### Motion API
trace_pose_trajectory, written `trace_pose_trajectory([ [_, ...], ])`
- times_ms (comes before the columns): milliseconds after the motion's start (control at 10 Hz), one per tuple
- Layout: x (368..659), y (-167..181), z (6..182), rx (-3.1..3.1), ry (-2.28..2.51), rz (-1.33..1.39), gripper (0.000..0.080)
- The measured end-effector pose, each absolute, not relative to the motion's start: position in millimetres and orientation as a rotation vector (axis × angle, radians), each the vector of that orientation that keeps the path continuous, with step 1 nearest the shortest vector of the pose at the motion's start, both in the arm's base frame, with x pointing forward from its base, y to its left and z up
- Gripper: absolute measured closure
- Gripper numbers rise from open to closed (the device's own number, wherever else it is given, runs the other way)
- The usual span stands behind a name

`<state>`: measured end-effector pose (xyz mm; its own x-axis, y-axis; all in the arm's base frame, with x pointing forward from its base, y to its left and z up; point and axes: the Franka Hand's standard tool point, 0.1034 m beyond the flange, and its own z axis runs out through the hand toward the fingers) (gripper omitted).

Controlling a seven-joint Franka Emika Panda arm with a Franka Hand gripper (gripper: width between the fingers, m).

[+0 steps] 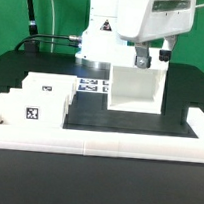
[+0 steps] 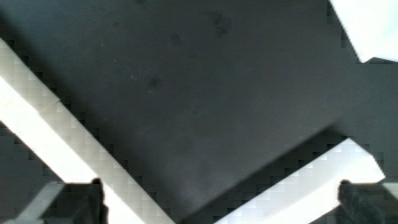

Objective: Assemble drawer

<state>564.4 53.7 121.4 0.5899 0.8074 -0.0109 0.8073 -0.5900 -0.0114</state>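
The tall white drawer housing (image 1: pixel 137 88) stands upright on the black table, right of the middle. My gripper (image 1: pixel 144 61) hangs in front of it, open and empty. In the wrist view the gripper (image 2: pixel 217 202) is spread wide, with one dark fingertip (image 2: pixel 71 205) at each side of the frame. White edges of the low wall run slantwise between the fingertips over the black surface. Two small white trays with square tags sit at the exterior view's left, one behind (image 1: pixel 47 87) and one in front (image 1: pixel 31 112).
The marker board (image 1: pixel 91 86) lies flat on the table between the trays and the housing. A long low white wall (image 1: pixel 106 143) edges the table's front and both sides. The robot's white base (image 1: pixel 101 35) stands behind.
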Motion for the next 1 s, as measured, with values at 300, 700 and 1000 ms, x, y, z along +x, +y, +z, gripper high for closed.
trace_pose_trajectory([
  [300,564.4,53.6,121.4,-2.796,-1.420,0.023,0.0150],
  [700,546.1,55.5,129.6,-2.875,-1.281,-0.007,0.0150],
  [1000,507.9,66.3,139.4,-3.012,-0.949,-0.012,0.0150],
])
